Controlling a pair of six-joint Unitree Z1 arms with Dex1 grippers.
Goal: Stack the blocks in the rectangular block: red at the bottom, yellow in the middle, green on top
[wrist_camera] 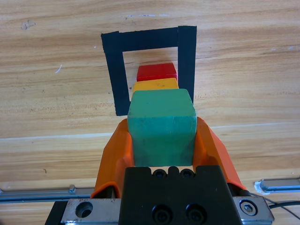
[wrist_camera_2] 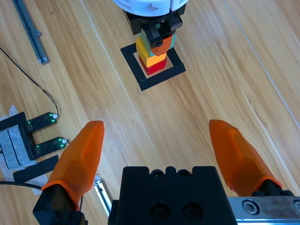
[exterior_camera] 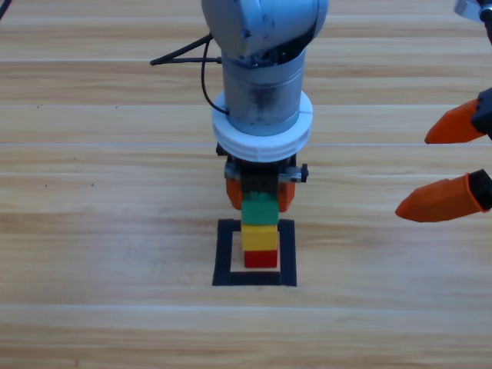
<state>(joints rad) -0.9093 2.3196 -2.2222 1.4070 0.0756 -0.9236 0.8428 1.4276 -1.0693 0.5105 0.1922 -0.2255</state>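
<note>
Three blocks stacked on wooden table [exterior_camera: 92, 231]; left gripper [exterior_camera: 259, 201] pinching green [exterior_camera: 259, 209]; right gripper [exterior_camera: 446, 165] spread.

Overhead camera looks obliquely down on the wooden table [exterior_camera: 92, 231]. Left wrist camera sits close in, peering along its jaws at the block stack [wrist_camera: 161, 122]. Right wrist camera hangs back, higher, facing that same stack [wrist_camera_2: 152, 54] inside the tape square [wrist_camera_2: 152, 77].

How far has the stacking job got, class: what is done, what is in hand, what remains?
Done: red cube sits inside the tape square, yellow cube on it. In hand: the left gripper grips the green cube on top of yellow. Left: release and withdraw. The right gripper waits open at the right edge.
</note>
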